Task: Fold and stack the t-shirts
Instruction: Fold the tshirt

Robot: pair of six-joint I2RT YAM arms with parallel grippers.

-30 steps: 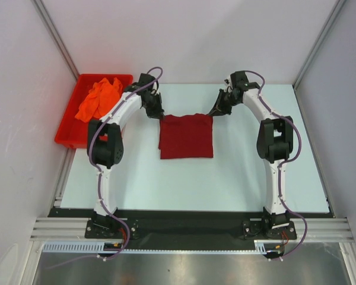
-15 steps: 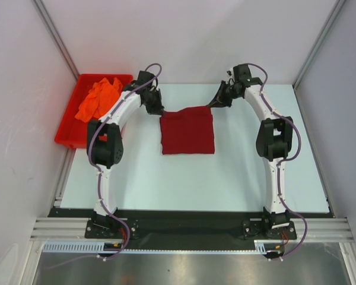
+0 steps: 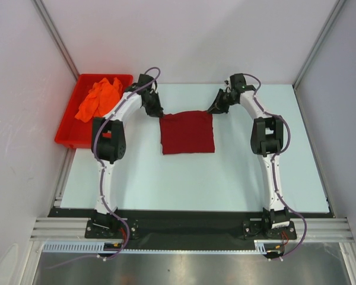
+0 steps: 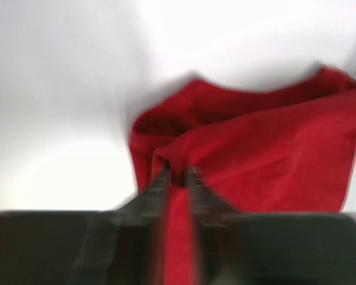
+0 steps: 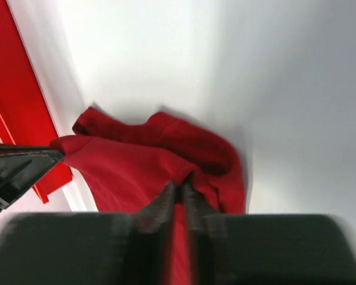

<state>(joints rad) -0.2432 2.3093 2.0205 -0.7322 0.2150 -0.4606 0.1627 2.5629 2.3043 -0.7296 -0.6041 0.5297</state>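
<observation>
Maroon shirt shifted slightly away from arm bases; now folded square, flat on far middle of table. Left claw and right claw each pinch one far corner. Orange shirt crumpled in bin: unfolded, stacking not begun.

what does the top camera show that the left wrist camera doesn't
Only the top camera: the orange shirt heaped in the red bin, and the right gripper at the far right corner of the dark red shirt. Only the left wrist: the left gripper close up, a fold of cloth between its fingers. Both: the dark red shirt on the white table.
</observation>
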